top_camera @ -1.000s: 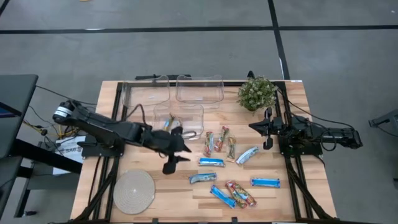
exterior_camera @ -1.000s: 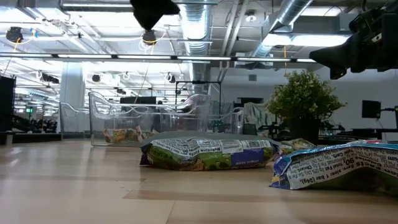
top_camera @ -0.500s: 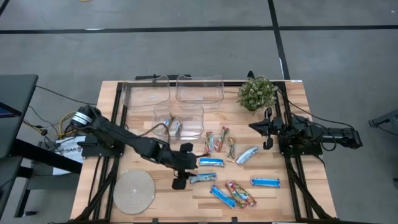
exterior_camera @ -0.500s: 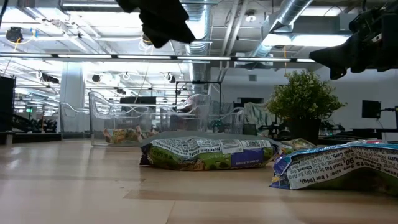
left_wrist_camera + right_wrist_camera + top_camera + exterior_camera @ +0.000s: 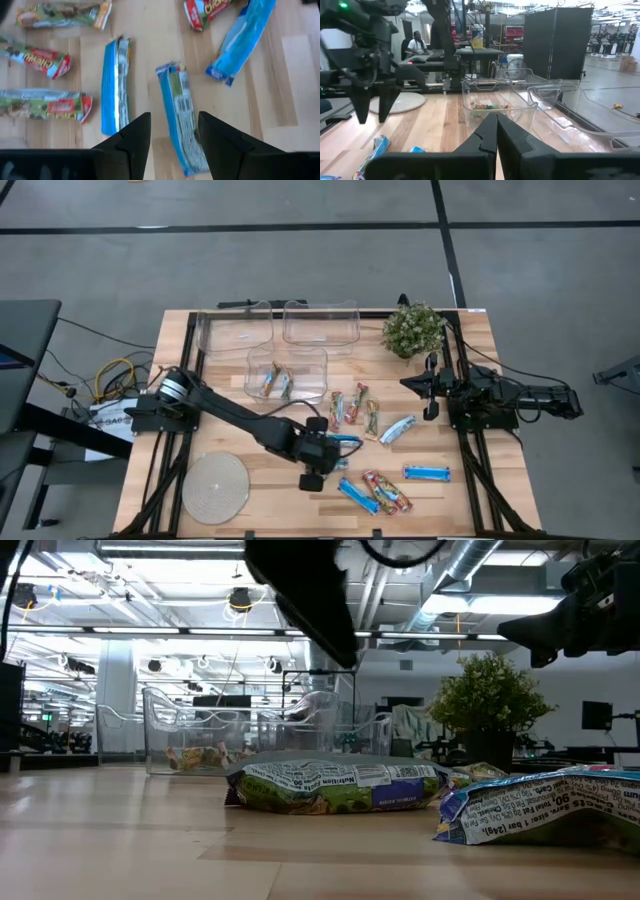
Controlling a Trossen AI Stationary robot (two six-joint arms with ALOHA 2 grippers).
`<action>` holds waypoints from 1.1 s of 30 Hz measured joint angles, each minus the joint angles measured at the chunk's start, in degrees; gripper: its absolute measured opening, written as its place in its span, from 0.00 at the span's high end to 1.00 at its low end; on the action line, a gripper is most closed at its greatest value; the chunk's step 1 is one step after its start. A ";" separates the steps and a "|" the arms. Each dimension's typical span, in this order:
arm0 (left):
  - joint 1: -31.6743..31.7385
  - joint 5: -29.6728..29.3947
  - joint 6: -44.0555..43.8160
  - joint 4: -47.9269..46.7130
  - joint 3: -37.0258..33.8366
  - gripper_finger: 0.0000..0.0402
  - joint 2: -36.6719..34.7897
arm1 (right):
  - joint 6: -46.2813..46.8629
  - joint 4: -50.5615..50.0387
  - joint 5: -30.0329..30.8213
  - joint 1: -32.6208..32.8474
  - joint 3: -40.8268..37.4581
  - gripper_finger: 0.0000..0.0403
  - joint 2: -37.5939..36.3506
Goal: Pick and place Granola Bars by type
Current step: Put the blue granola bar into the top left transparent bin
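Note:
Several granola bars lie flat on the wooden table (image 5: pixel 240 435). Multicoloured ones (image 5: pixel 337 410) lie near the middle. Bright blue ones (image 5: pixel 425 472) lie toward the near right. My left gripper (image 5: pixel 325 460) hovers open and slanting down over a silvery-blue bar (image 5: pixel 180 115). Its fingers (image 5: pixel 135 135) stand on either side of that bar's near end without touching. A bright blue bar (image 5: pixel 115 85) lies beside it. My right gripper (image 5: pixel 432 392) waits shut at the right side, and the right wrist view shows it (image 5: pixel 496 131) level.
Three clear bins stand at the back: two side by side (image 5: pixel 235 330) (image 5: pixel 320 322) and a nearer one (image 5: pixel 287 372) holding two multicoloured bars. A potted plant (image 5: pixel 412 330) stands at the far right. A round pale disc (image 5: pixel 215 485) lies at the near left.
My left gripper has swung from beside the nearer bin toward the table's right and near edges. It has come down and tilted away from straight down, its fingers staying open. It now stands over the silvery-blue bar.

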 joint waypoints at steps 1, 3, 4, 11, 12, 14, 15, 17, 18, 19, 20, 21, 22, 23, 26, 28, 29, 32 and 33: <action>0.00 0.02 -0.01 -1.47 1.70 0.61 1.16 | 0.00 0.00 0.00 0.00 0.01 1.00 -0.02; 0.00 0.14 -0.01 -3.93 5.11 0.61 3.55 | 0.00 0.00 0.00 0.00 0.00 1.00 0.00; 0.00 0.31 -0.01 -4.93 6.60 0.61 4.56 | 0.00 0.00 0.00 0.00 0.00 1.00 -0.01; 0.11 2.40 -2.61 -7.30 11.56 0.61 8.76 | 0.00 -0.20 0.00 0.00 0.01 1.00 0.00; 0.14 2.66 -3.30 -7.14 11.62 0.61 9.02 | 0.00 -0.01 0.00 0.00 0.00 1.00 -0.01; 0.17 2.76 -4.21 -7.49 11.61 0.61 9.16 | 0.00 -0.04 0.00 0.00 0.01 1.00 0.00; 0.17 2.75 -4.45 -7.45 11.62 0.61 9.30 | 0.00 0.01 0.00 0.00 -0.01 1.00 0.00; 0.20 2.74 -4.72 -7.06 11.69 0.61 9.87 | 0.00 0.00 0.00 0.00 0.01 1.00 0.00; 0.20 2.75 -4.77 -7.48 11.62 0.61 10.13 | 0.00 0.00 0.00 0.00 0.01 1.00 0.00; 0.20 2.80 -4.79 -7.85 11.56 0.61 10.47 | 0.00 0.00 0.00 0.00 0.01 1.00 -0.02; 0.20 3.02 -4.81 -7.44 11.58 0.61 10.83 | 0.00 -0.10 0.00 0.00 0.01 1.00 0.00; 0.20 3.10 -4.82 -7.16 11.59 0.61 11.04 | -0.01 -0.13 0.00 0.00 0.01 1.00 0.00; 0.20 3.09 -4.82 -7.36 11.54 0.61 11.10 | -0.01 0.05 0.00 0.00 0.01 1.00 -0.02; 0.20 3.11 -4.82 -7.45 11.31 0.61 11.12 | 0.00 0.08 0.00 0.00 0.01 1.00 -0.02; 0.20 2.84 -4.99 -7.29 11.13 0.61 11.92 | 0.00 0.02 0.00 0.00 0.00 1.00 0.00; 0.20 2.99 -5.01 -8.55 10.83 0.61 12.11 | 0.00 -0.24 0.00 0.00 0.01 1.00 -0.02; 0.20 2.99 -5.03 -8.02 10.78 0.61 12.40 | 0.00 -0.41 0.00 0.00 0.01 1.00 0.00; 0.20 2.94 -4.94 -8.48 10.60 0.61 12.94 | 0.00 -0.43 0.00 0.00 0.01 1.00 0.00; 0.20 2.95 -4.93 -8.87 10.60 0.61 13.24 | 0.00 -0.43 0.00 0.00 0.01 1.00 0.00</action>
